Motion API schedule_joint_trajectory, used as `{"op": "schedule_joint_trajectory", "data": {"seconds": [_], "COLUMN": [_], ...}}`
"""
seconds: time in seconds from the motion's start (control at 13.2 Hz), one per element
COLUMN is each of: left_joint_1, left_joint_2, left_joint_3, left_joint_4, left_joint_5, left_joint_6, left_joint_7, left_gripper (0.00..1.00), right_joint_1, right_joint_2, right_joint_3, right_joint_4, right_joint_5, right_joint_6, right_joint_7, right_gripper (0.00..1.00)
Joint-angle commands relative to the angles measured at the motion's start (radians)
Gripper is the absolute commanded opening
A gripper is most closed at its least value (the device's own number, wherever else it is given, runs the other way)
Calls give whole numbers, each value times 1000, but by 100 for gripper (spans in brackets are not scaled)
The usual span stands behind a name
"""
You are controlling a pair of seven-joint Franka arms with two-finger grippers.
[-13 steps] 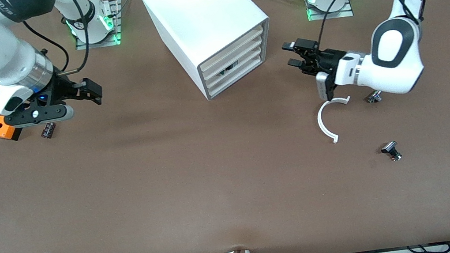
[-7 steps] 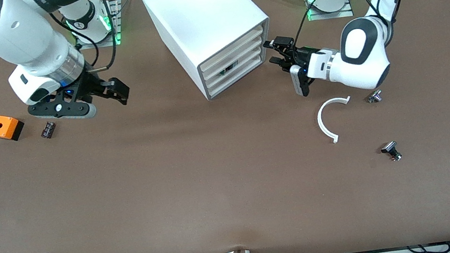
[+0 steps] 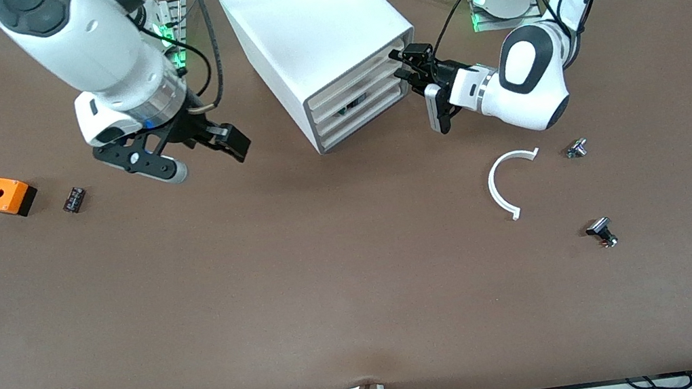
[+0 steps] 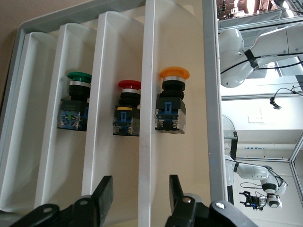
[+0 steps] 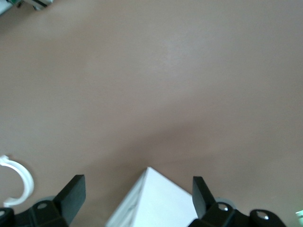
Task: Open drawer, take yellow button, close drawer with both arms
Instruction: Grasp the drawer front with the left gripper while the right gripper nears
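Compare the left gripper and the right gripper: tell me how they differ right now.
The left gripper is at the cabinet's slatted front, level with the upper drawers; the right gripper hangs over bare table beside the cabinet. The left points sideways at the slats; the right points downward. Both are open and hold nothing.

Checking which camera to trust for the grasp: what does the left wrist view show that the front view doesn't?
Only the left wrist view shows three push buttons in the drawers: green-capped, red-capped, orange-yellow-capped. Only the front view shows the orange square box, white curved strip and right gripper. Both show the white cabinet's slat fronts and the open left gripper.
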Motion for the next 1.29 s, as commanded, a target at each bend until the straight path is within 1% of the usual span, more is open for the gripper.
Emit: {"op": "schedule_joint_trajectory", "data": {"seconds": [0.0,0.08,0.23,0.3,0.68,0.91,0.99,1.06,1.14,1.21], "left_joint_1": [5,5,5,5,8,9,6,6,3,3], "left_joint_2": [-34,-33,-30,-24,-10,-10,5,21,25,30], "left_joint_3": [-7,-9,-12,-12,-10,-10,-12,-12,-12,-12], "left_joint_4": [-33,-33,-39,-39,-28,-28,-28,-30,-33,-31], "left_joint_5": [-39,-39,-42,-40,-39,-39,-42,-63,-83,-89], "left_joint_6": [27,30,32,32,30,30,30,30,30,38], "left_joint_7": [48,48,48,48,43,25,13,11,15,15], "left_gripper": [13,9,2,0,0,0,38,66,65,62], "right_joint_1": [40,49,69,83,129,147,152,156,162,165], "right_joint_2": [70,81,109,123,143,144,144,147,150,152], "right_joint_3": [-8,-10,-10,-10,-11,-11,-11,-11,-11,-11], "right_joint_4": [104,118,153,162,164,162,164,164,162,164], "right_joint_5": [7,7,5,4,-2,-8,-9,-9,-10,-12], "right_joint_6": [-5,-4,12,27,71,82,82,84,91,91], "right_joint_7": [108,123,233,276,370,381,388,405,413,413], "right_gripper": [100,100,99,99,99,100,100,99,100,100]}}
